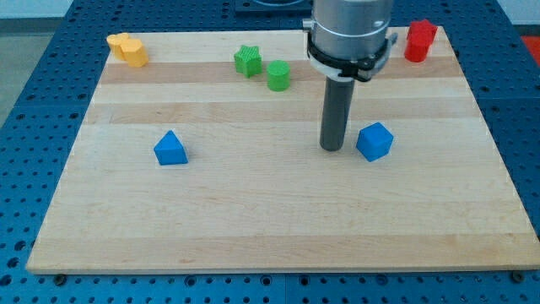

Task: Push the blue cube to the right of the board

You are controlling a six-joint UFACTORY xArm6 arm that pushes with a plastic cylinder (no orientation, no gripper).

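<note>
Progress looks partial, by my judgement: the blue cube [375, 141] sits right of centre on the desk [253, 228], with bare wood between it and the view's right edge. My tip [332, 149] stands just beside its left face, perhaps touching. No pincer exists here. The cube rests tilted, corner forward, clean-edged.

my tip [332, 149] sits just left of the blue cube [375, 141] on the wooden board [278, 228].
</note>
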